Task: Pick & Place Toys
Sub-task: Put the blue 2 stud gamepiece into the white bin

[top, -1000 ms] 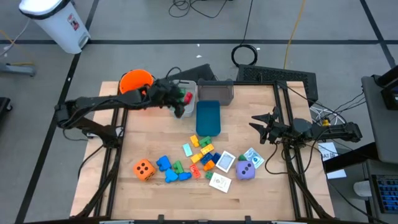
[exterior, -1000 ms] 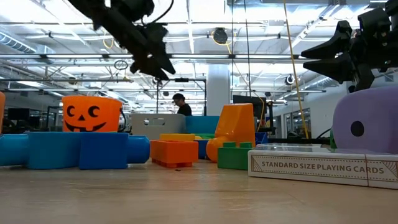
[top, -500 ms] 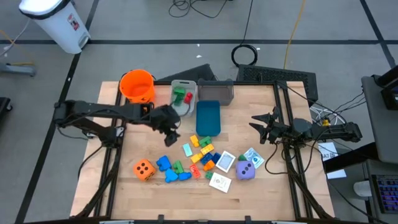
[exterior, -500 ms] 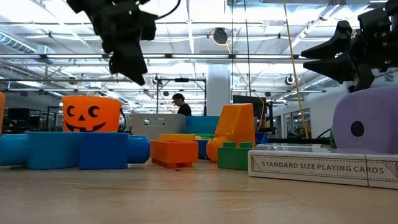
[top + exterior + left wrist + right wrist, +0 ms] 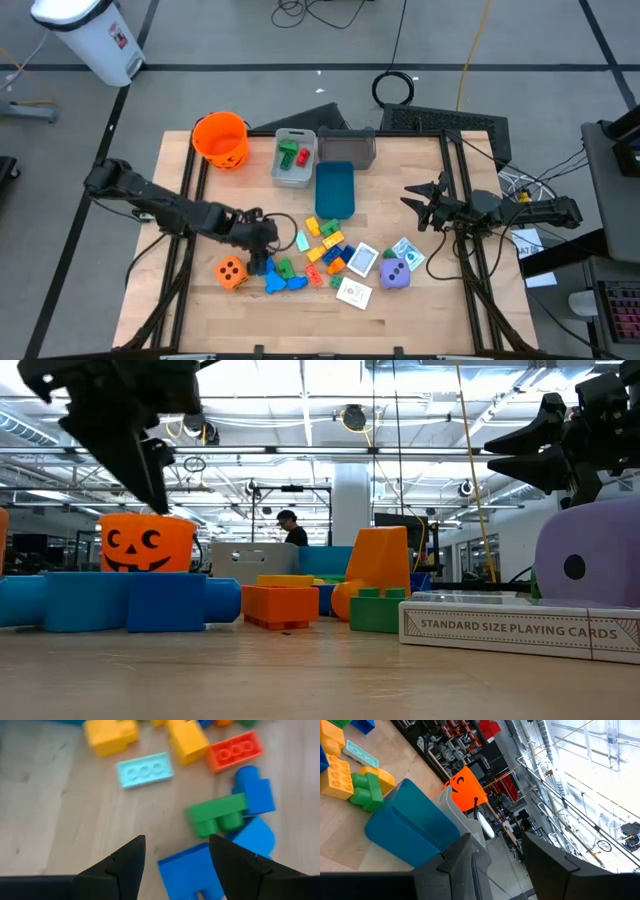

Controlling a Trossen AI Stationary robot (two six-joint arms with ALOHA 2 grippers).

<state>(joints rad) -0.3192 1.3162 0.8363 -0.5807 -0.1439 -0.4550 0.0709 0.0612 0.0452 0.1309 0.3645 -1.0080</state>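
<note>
Left gripper [image 5: 262, 243], released and empty, has moved from the bins at upper centre down to the blue blocks [image 5: 266, 265] lower left of centre. Right gripper [image 5: 418, 203], unchanged at right, stands parted, empty.

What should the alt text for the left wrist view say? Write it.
The left end effector, fingers apart and empty, hovers over a blue block on the wooden table. Beyond lie a green block, a light blue flat brick, and yellow and red blocks.
</note>
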